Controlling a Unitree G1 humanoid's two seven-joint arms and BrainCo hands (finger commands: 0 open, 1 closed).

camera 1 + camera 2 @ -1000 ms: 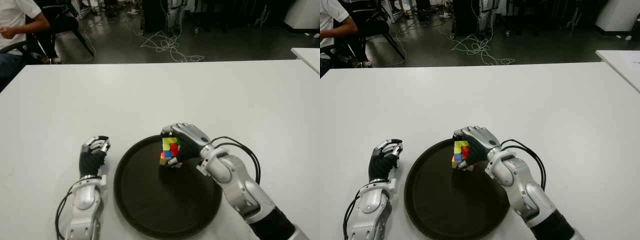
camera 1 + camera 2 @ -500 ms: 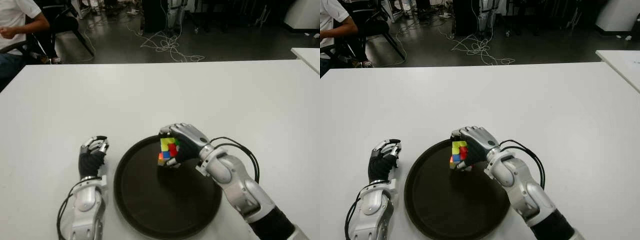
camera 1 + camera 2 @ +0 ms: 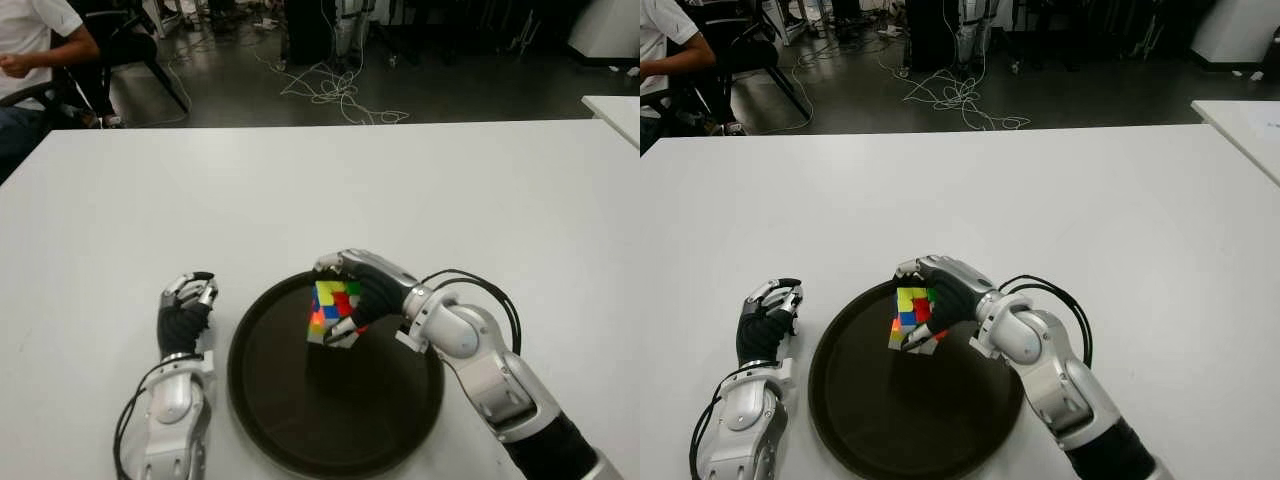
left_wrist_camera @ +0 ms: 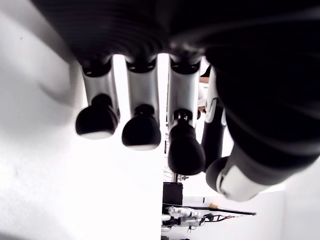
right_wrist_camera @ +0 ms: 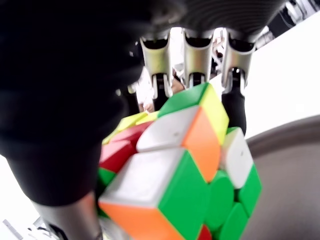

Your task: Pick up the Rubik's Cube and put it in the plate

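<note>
Gripping Rubik's Cube (image 3: 333, 311), right hand (image 3: 362, 292) over plate (image 3: 270, 400)

Bare plate (image 3: 300, 420) floor lies open under the Rubik's Cube (image 3: 333, 310); white table (image 3: 450, 190) unobstructed.

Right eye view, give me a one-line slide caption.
Right hand holds the Rubik's Cube over the dark plate; left hand beside it.

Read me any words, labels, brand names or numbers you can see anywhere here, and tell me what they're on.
None: no readable text in any view.
The Rubik's Cube in the right hand shows only plain coloured stickers.
The plate, table and left hand carry no visible markings.
</note>
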